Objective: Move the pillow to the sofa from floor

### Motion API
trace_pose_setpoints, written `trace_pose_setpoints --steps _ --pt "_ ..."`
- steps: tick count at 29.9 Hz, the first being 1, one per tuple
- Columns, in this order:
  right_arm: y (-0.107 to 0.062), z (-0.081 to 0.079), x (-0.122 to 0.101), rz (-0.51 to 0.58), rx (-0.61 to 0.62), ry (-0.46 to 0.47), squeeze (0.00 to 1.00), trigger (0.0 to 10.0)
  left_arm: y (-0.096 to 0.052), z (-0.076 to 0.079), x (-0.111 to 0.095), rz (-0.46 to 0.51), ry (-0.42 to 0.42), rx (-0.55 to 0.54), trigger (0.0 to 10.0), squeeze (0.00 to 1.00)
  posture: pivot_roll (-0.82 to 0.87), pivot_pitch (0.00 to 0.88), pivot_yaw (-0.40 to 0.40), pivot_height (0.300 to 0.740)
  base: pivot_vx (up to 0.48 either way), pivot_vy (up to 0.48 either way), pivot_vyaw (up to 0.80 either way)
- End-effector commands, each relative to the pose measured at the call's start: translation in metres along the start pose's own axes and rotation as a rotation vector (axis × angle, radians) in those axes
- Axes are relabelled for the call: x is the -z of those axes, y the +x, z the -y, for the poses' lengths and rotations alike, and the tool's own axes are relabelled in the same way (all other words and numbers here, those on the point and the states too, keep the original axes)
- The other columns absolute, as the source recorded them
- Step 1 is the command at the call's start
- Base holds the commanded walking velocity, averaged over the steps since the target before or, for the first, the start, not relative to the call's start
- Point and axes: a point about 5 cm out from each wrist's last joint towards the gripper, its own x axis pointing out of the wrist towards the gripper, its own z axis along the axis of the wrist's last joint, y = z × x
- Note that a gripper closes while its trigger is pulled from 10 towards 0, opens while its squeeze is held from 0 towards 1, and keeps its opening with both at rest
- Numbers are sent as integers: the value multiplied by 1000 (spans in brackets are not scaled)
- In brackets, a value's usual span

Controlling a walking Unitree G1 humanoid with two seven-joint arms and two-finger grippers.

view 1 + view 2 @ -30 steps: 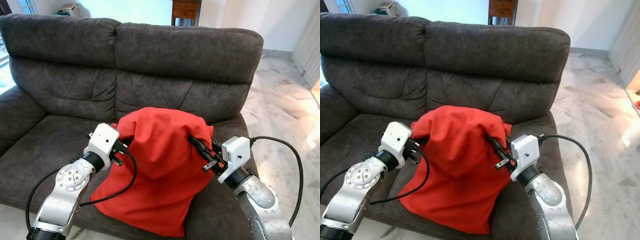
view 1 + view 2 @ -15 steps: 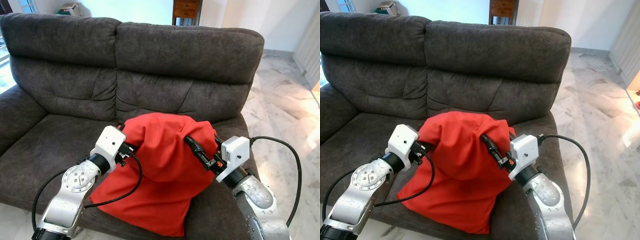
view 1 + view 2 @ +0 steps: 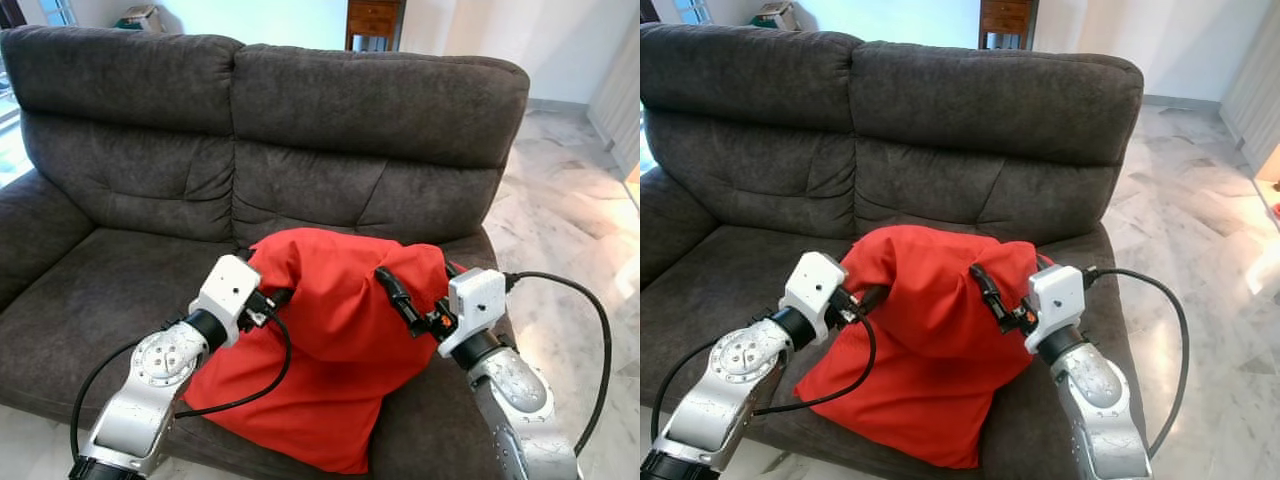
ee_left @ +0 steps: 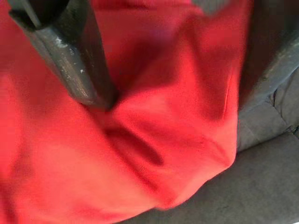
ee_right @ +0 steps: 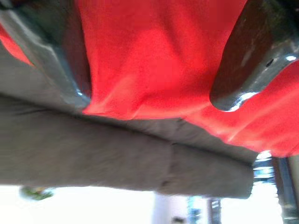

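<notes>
We've got the red pillow (image 3: 335, 340) sitting on the seat of the grey sofa (image 3: 370, 120), right side, bottom corner hanging over the front edge. Left end effector (image 3: 268, 300) is open around its upper left side, right end effector (image 3: 392, 292) is open at the upper right, and the pillow sits between them.

Red pillow (image 3: 340, 340), slumped on sofa (image 3: 130, 180)
</notes>
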Motion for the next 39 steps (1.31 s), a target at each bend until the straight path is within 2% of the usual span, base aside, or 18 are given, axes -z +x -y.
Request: trace_pose_setpoints --steps 1,2,3,10,12,13,14,15,18,19,20,21,22,23,24,31,34,39 --pt "2 16 -11 55 108 -38 1000 10000 0 5 -5 19 20 29 10000 1000 11 97 14 740 0 0 0" --pt "2 16 -11 55 108 -38 1000 10000 0 5 -5 19 20 29 10000 1000 11 97 14 740 0 0 0" --pt "2 24 -12 57 170 -53 0 10000 0 5 -5 18 20 30 10000 1000 11 97 14 740 0 0 0" --pt "-6 49 -8 39 354 -84 0 10000 0 7 -3 11 15 39 10000 1000 10 99 13 740 0 0 0" --pt "-12 58 0 1 431 -72 0 10000 -1 8 1 -4 6 37 10000 1000 9 99 13 740 0 0 0" --pt "-25 70 23 -97 543 -39 0 10000 -4 10 20 -68 -42 15 10000 1000 11 98 15 740 0 0 0" --pt "-25 70 23 -97 543 -39 0 10000 -4 10 20 -68 -42 15 10000 1000 11 98 15 740 0 0 0" --pt "-36 74 41 -158 607 9 0 10000 -10 13 38 -126 -52 8 10000 0 8 97 17 740 0 0 0" --pt "-52 77 64 -242 661 64 0 10000 -20 15 63 -208 -87 -21 10000 0 6 91 20 740 0 0 0" --pt "-79 79 94 -369 729 112 0 10000 -36 21 92 -318 -127 -41 10000 0 6 84 26 740 0 0 0" --pt "-79 79 94 -369 729 112 0 10000 -36 21 92 -318 -127 -41 10000 0 6 84 26 740 0 0 0" --pt "-113 78 122 -496 817 171 0 10000 -53 29 117 -421 -145 -41 10000 0 6 81 27 740 0 0 0" --pt "-129 76 133 -559 852 199 0 10000 -60 33 128 -466 -161 -49 10000 0 11 77 30 740 0 0 0" --pt "-129 76 133 -559 852 199 0 10000 -60 33 128 -466 -161 -49 10000 0 11 77 30 740 0 0 0" --pt "-153 72 148 -647 906 237 0 10000 -72 38 143 -534 -185 -56 10000 0 13 73 35 740 0 0 0" --pt "-223 53 175 -869 1096 290 0 10000 -107 56 182 -714 -269 -68 10000 0 -6 48 56 740 0 0 0" --pt "-237 45 181 -964 1066 229 0 10000 -114 60 192 -765 -285 -95 10000 0 -7 42 58 740 0 0 0" --pt "-249 34 188 -1039 1052 244 0 10000 -124 72 203 -835 -282 -86 10000 0 -4 14 52 740 0 0 0"
